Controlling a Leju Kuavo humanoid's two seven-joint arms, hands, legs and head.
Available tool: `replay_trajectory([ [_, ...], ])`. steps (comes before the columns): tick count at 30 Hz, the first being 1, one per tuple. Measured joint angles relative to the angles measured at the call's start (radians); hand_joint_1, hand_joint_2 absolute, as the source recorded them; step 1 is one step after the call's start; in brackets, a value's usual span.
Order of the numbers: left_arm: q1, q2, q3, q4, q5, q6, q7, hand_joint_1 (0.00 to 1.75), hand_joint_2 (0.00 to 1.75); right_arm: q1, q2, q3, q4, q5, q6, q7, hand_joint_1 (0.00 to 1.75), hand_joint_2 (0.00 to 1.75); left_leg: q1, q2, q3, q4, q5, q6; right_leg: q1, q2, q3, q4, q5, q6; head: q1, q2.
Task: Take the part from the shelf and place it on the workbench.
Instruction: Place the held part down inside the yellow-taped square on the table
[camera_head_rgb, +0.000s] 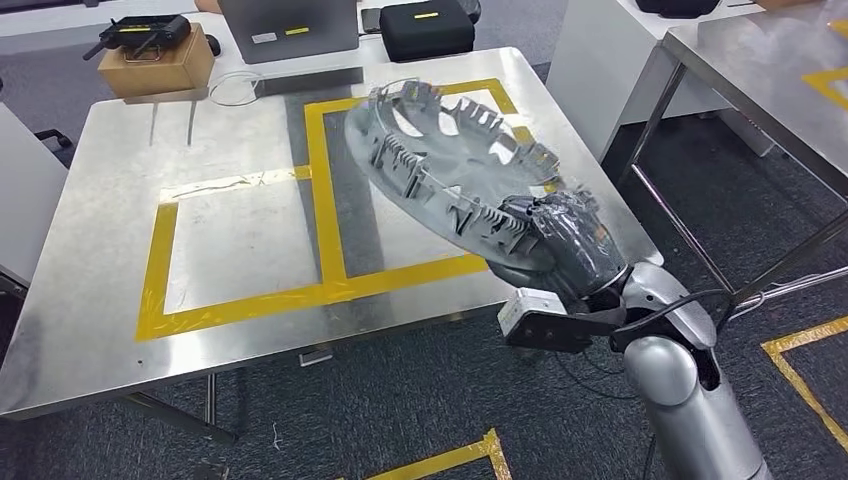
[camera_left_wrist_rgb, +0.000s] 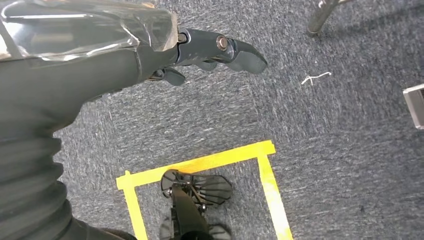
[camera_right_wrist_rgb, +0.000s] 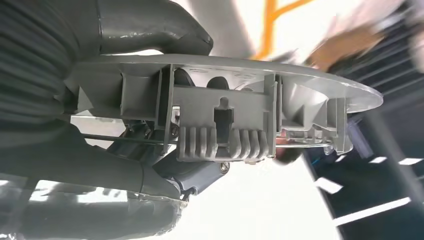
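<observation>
The part (camera_head_rgb: 440, 160) is a round grey plastic wheel cover with ribbed clips along its rim. My right hand (camera_head_rgb: 565, 240) grips its near edge and holds it tilted above the steel workbench (camera_head_rgb: 230, 240), over the right yellow-taped square. In the right wrist view the part's rim (camera_right_wrist_rgb: 225, 125) runs across the picture with my thumb (camera_right_wrist_rgb: 150, 30) on one face and my fingers (camera_right_wrist_rgb: 190, 172) on the other. My left hand (camera_left_wrist_rgb: 150, 55) hangs over the carpet with nothing in it, its fingers (camera_left_wrist_rgb: 225, 50) loosely extended.
Yellow tape (camera_head_rgb: 320, 200) marks two squares on the workbench. A cardboard box (camera_head_rgb: 155, 62) with a black device, a laptop (camera_head_rgb: 290, 28) and a black case (camera_head_rgb: 425, 28) line the far edge. A second steel table (camera_head_rgb: 760, 70) stands at the right. Yellow floor tape (camera_left_wrist_rgb: 200, 162) lies below my left hand.
</observation>
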Motion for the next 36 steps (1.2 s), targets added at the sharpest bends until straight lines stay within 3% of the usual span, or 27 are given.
replay_trajectory([
  [1,0.0,-0.001,0.0,-0.001,-0.006,-0.002,0.004,0.0,1.75,-0.009,-0.005,0.003,0.01,0.027,-0.016,0.013,1.75,1.75,-0.002,-0.001,-0.003,0.004,-0.002,-0.005,0.001,0.0,0.013,-0.029,0.01,-0.005,-0.001,0.0],
  [5,-0.01,-0.002,-0.001,0.0,-0.022,-0.019,0.015,0.0,1.75,-0.045,-0.024,0.015,0.077,0.084,-0.036,0.055,1.75,1.75,0.002,0.0,-0.013,0.021,-0.015,-0.022,-0.001,0.0,0.017,-0.037,0.014,-0.029,-0.002,0.0],
  [7,-0.022,-0.002,-0.002,0.005,-0.026,-0.028,0.016,0.0,1.75,-0.064,-0.032,0.02,0.126,0.096,-0.037,0.066,1.75,1.75,0.007,0.003,-0.052,0.102,-0.061,-0.034,-0.005,-0.001,0.02,-0.039,0.015,-0.039,-0.002,0.0],
  [9,-0.033,-0.002,-0.003,0.018,-0.027,-0.039,0.015,0.0,1.75,-0.083,-0.039,0.025,0.186,0.101,-0.037,0.073,1.75,1.75,0.011,0.005,-0.119,0.243,-0.12,-0.041,-0.003,-0.001,0.02,-0.039,0.015,-0.046,-0.003,0.0],
  [10,-0.039,-0.001,-0.005,0.025,-0.027,-0.044,0.014,0.0,1.75,-0.091,-0.043,0.028,0.22,0.103,-0.037,0.076,1.75,1.75,0.012,0.005,-0.147,0.295,-0.132,-0.043,-0.002,-0.001,0.021,-0.039,0.014,-0.046,-0.003,0.0],
  [11,-0.044,-0.001,-0.007,0.033,-0.027,-0.05,0.013,0.0,1.75,-0.098,-0.047,0.031,0.254,0.105,-0.037,0.078,1.75,1.75,0.012,0.006,-0.157,0.307,-0.124,-0.042,-0.001,-0.001,0.022,-0.039,0.014,-0.046,-0.003,0.0],
  [12,-0.05,0.0,-0.009,0.04,-0.026,-0.055,0.012,0.0,1.75,-0.105,-0.052,0.034,0.289,0.106,-0.037,0.081,1.75,1.75,0.012,0.006,-0.147,0.278,-0.098,-0.04,0.0,0.0,0.023,-0.039,0.014,-0.046,-0.003,0.0],
  [14,-0.064,0.002,-0.015,0.053,-0.022,-0.065,0.009,0.0,1.75,-0.123,-0.061,0.039,0.358,0.107,-0.037,0.081,1.75,1.75,0.011,0.008,-0.086,0.137,-0.025,-0.028,0.001,0.0,0.025,-0.039,0.014,-0.046,-0.003,0.0],
  [15,-0.072,0.004,-0.018,0.061,-0.018,-0.07,0.007,0.0,1.75,-0.136,-0.065,0.042,0.396,0.109,-0.037,0.079,1.75,1.75,0.008,0.009,-0.057,0.073,-0.002,-0.022,0.005,0.0,0.024,-0.039,0.014,-0.044,-0.002,0.0],
  [17,-0.087,0.008,-0.027,0.079,-0.007,-0.078,0.001,0.0,1.75,-0.167,-0.071,0.048,0.48,0.115,-0.038,0.075,1.75,1.75,0.002,0.009,-0.032,0.017,0.008,-0.012,0.008,0.001,0.02,-0.039,0.015,-0.037,-0.002,0.0],
  [20,-0.1,0.013,-0.04,0.101,0.005,-0.084,-0.006,0.0,1.75,-0.204,-0.082,0.06,0.583,0.123,-0.041,0.069,1.75,1.75,0.003,0.009,-0.023,0.001,0.015,0.002,0.006,0.0,0.011,-0.032,0.011,-0.023,-0.002,0.0],
  [22,-0.108,0.014,-0.048,0.111,0.012,-0.085,-0.008,0.0,1.75,-0.231,-0.087,0.069,0.636,0.123,-0.039,0.067,1.75,1.75,0.006,0.01,-0.012,-0.013,0.025,0.012,0.005,0.0,-0.024,0.035,-0.02,-0.024,0.0,0.0],
  [24,-0.117,0.015,-0.057,0.123,0.023,-0.087,-0.009,0.0,1.75,-0.263,-0.088,0.083,0.702,0.125,-0.026,0.062,1.75,1.75,0.004,0.01,-0.012,-0.014,0.026,0.015,0.004,0.001,-0.091,0.172,-0.07,-0.027,0.0,0.0],
  [26,-0.121,0.016,-0.067,0.135,0.036,-0.088,-0.012,0.0,1.75,-0.297,-0.084,0.102,0.777,0.128,-0.016,0.047,1.75,1.75,0.004,0.01,-0.011,-0.014,0.025,0.015,0.002,0.0,-0.136,0.254,-0.089,-0.019,0.0,0.0],
  [27,-0.122,0.016,-0.072,0.139,0.043,-0.089,-0.014,0.0,1.75,-0.318,-0.08,0.112,0.811,0.13,-0.015,0.038,1.75,1.75,0.004,0.009,-0.011,-0.013,0.025,0.014,0.0,0.0,-0.129,0.236,-0.075,-0.01,0.0,0.0],
  [29,-0.125,0.016,-0.084,0.145,0.057,-0.089,-0.017,0.0,1.75,-0.372,-0.065,0.137,0.882,0.133,-0.015,0.023,1.75,1.75,0.004,0.009,-0.011,-0.006,0.021,0.008,-0.007,0.0,-0.065,0.101,-0.022,0.007,0.0,0.0],
  [30,-0.128,0.017,-0.09,0.147,0.064,-0.089,-0.018,0.0,1.75,-0.401,-0.053,0.152,0.917,0.136,-0.016,0.016,1.75,1.75,0.002,0.009,-0.014,0.0,0.017,0.002,-0.007,0.0,-0.031,0.036,0.0,0.008,-0.001,0.0],
  [32,-0.132,0.019,-0.101,0.151,0.076,-0.086,-0.02,0.0,1.75,-0.447,-0.029,0.186,0.976,0.143,-0.018,0.003,1.75,1.75,0.0,0.01,-0.017,0.01,0.011,-0.011,-0.004,0.002,0.005,-0.029,0.02,-0.005,-0.002,0.0],
  [35,-0.134,0.021,-0.116,0.154,0.089,-0.084,-0.021,0.0,1.75,-0.485,0.004,0.229,1.032,0.15,-0.023,-0.003,1.75,1.75,0.006,0.011,-0.02,0.017,0.006,-0.025,-0.002,0.003,0.006,-0.029,0.026,-0.028,-0.002,0.0],
  [36,-0.134,0.022,-0.12,0.156,0.094,-0.083,-0.022,0.0,1.75,-0.497,0.015,0.241,1.045,0.151,-0.027,-0.007,1.75,1.75,0.008,0.012,-0.027,0.035,-0.008,-0.031,-0.004,0.004,0.006,-0.03,0.028,-0.035,-0.002,0.0],
])
